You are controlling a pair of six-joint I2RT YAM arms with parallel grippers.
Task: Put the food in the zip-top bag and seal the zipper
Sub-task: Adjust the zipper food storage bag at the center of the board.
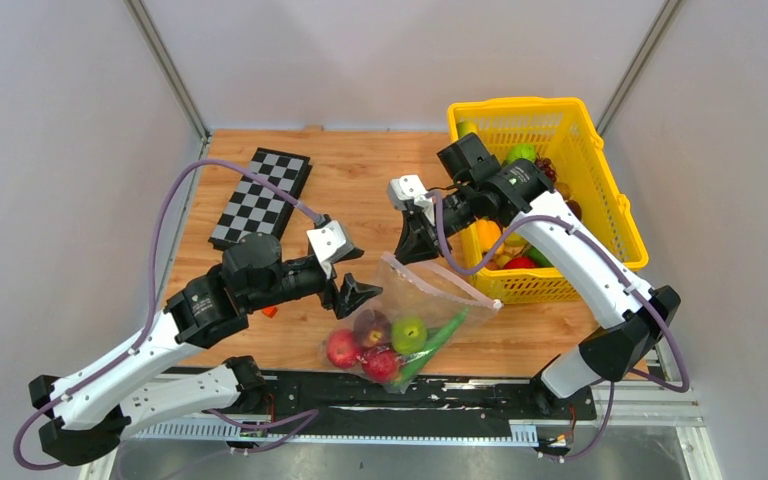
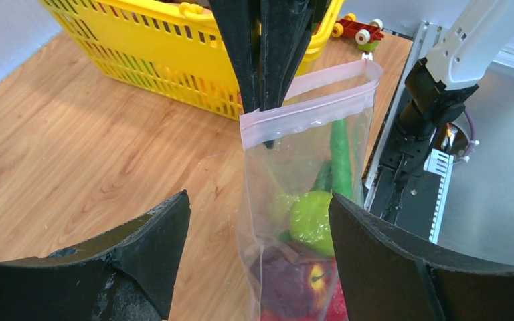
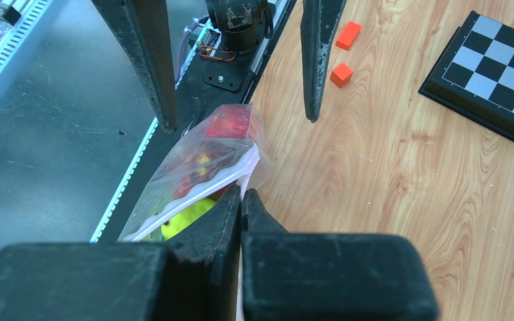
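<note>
Zip-top bag (image 1: 430,290): clear, glossy, crinkled plastic film. Food (image 1: 408,334): glossy plastic. Table (image 1: 360,190): matt wood grain. Basket (image 1: 520,105): yellow plastic mesh.

In the left wrist view the zip-top bag (image 2: 308,167) runs off the bottom edge, so the dark purple fruit (image 2: 288,284) and a red fruit (image 2: 334,309) beneath it are cut short. From above, the right arm (image 1: 570,240) covers much of the yellow basket (image 1: 605,190)'s load, and an orange block (image 1: 270,311) is only a sliver behind the left arm (image 1: 210,300). In the right wrist view the right gripper (image 3: 241,195) hides the bag corner it pinches, and the chessboard (image 3: 502,73) is cut by the right edge.
</note>
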